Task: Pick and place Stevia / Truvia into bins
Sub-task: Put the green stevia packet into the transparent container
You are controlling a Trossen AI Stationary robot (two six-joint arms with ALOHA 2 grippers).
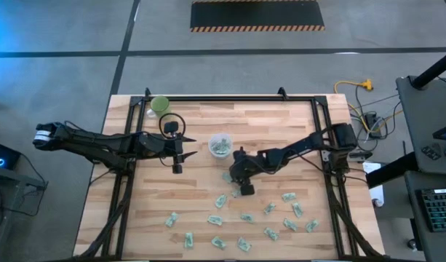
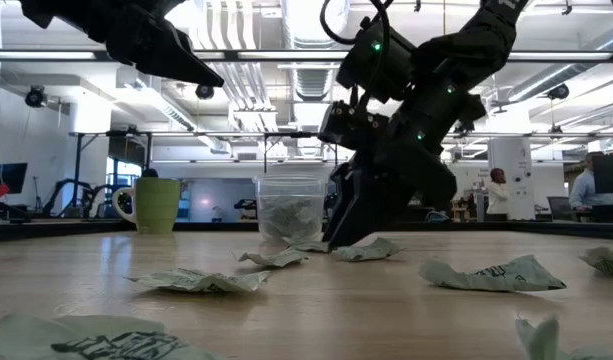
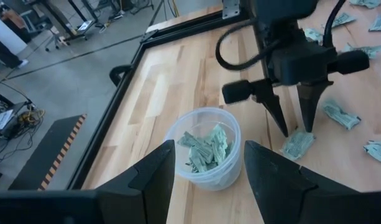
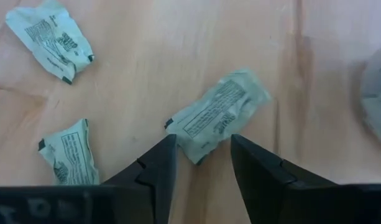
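Several pale green Stevia packets (image 1: 244, 217) lie flat on the near half of the wooden table. The clear cup (image 1: 220, 145) stands upright at the table's middle, with packets (image 3: 206, 148) inside it. My right gripper (image 4: 204, 163) is open and points down just near of the cup. Its fingers stand on either side of one end of a packet (image 4: 218, 115) lying flat on the table; that same packet (image 3: 299, 143) shows in the left wrist view. My left gripper (image 3: 209, 174) is open and hangs raised to the left of the cup, holding nothing.
An opaque light-green cup (image 1: 159, 105) stands near the far left corner. A black metal frame (image 1: 230, 97) runs along the table's edges. Two more packets (image 4: 50, 34) lie close to my right gripper. Bare wood (image 1: 281, 124) lies far right of the clear cup.
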